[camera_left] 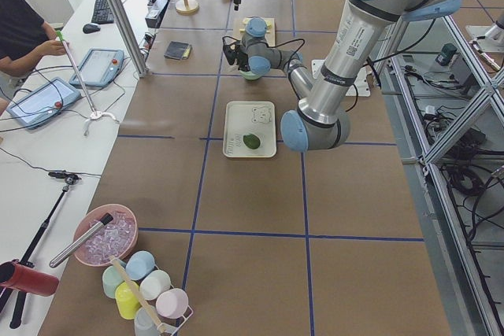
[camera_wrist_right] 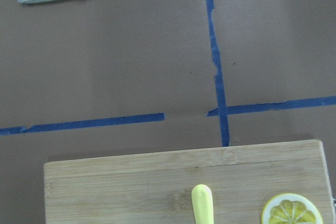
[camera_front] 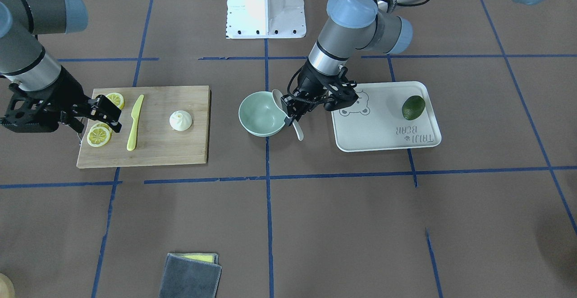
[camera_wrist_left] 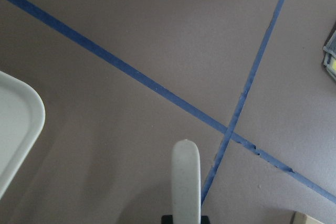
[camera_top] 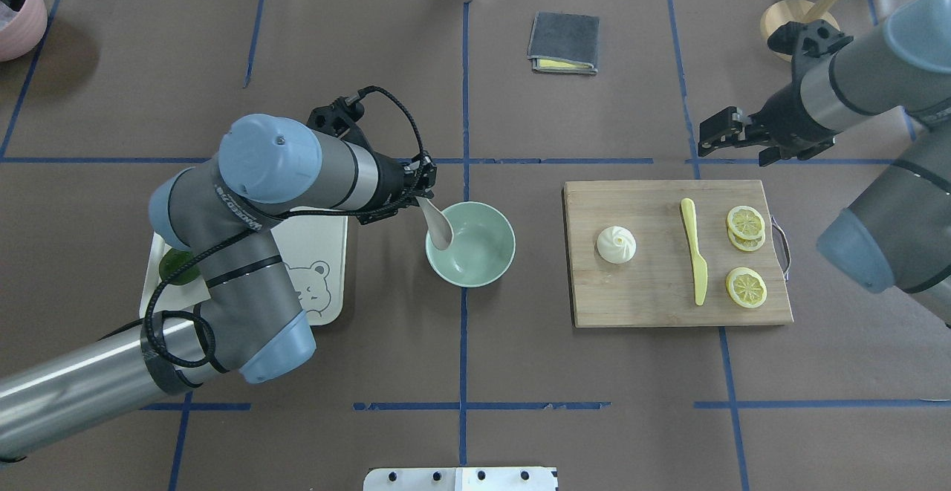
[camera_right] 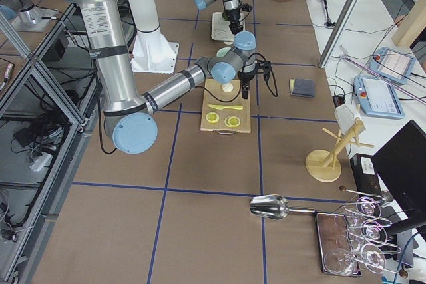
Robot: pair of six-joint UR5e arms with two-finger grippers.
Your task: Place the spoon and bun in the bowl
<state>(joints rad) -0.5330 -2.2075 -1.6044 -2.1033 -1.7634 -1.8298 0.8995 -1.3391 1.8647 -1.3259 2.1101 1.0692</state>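
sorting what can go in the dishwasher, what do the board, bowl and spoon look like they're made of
The board: bamboo or wood, matte, visible grain strips. The bowl: smooth mint-green, plastic or glazed ceramic; its soft sheen leaves that open. The spoon: off-white, smooth, thick; ceramic or melamine, cannot tell.

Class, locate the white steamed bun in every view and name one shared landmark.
Exterior front-facing: the bun left of centre, on the cutting board's right part.
Overhead exterior: the bun right of centre, on the board's left part.
Exterior left: too small to tell.
Exterior right: the bun upper middle, at the board's far end.
Left wrist-mounted: not in it.
Right wrist-mounted: not in it.
Shared landmark: the cutting board.
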